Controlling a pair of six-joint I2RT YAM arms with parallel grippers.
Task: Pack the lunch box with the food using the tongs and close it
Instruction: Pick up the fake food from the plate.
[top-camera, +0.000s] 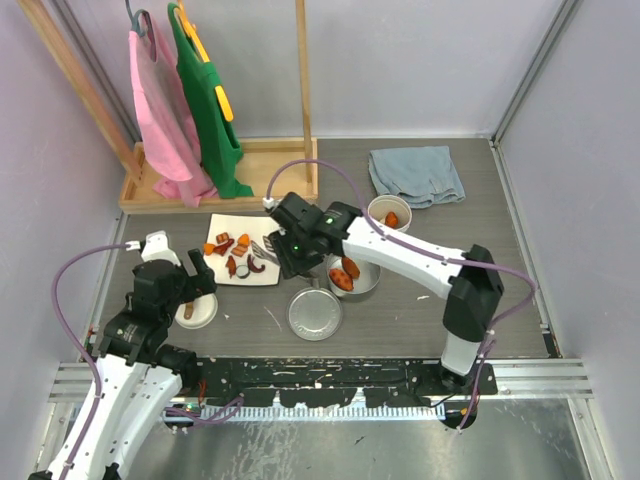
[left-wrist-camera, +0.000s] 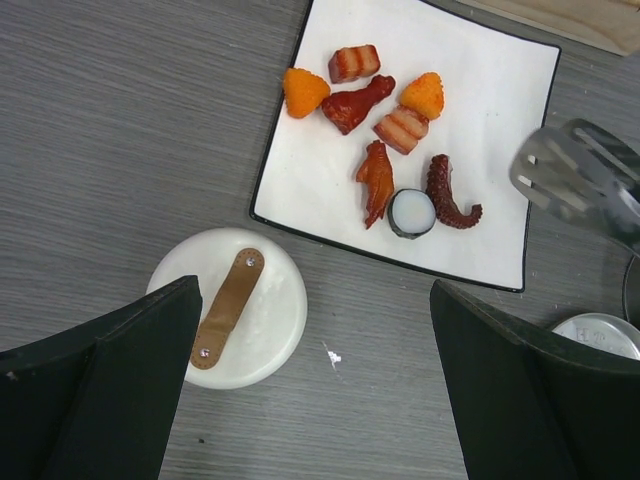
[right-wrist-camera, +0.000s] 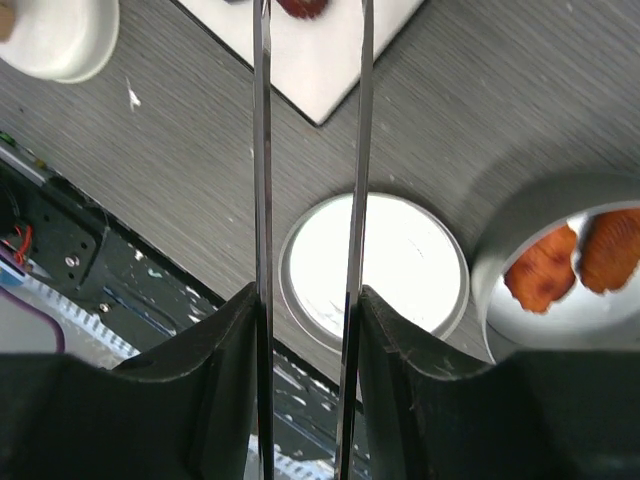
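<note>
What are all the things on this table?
Rack: one, wooden, back left.
Pink apron: one, on rack.
Green apron: one, on rack.
Towel: one, blue-grey, back right.
Plate: one, white, square, centre-left.
Food: eight on plate, orange, red, brown, black-and-white; two orange showing in tin; one in tub.
Tub: one, white, behind tin.
Tin: one, steel, centre.
Steel lid: one, before tin.
White lid: one, brown handle, before plate.
Tongs: one, grey, tips by plate.
Left gripper: black, open, above white lid.
Right gripper: black, part open on tongs.
</note>
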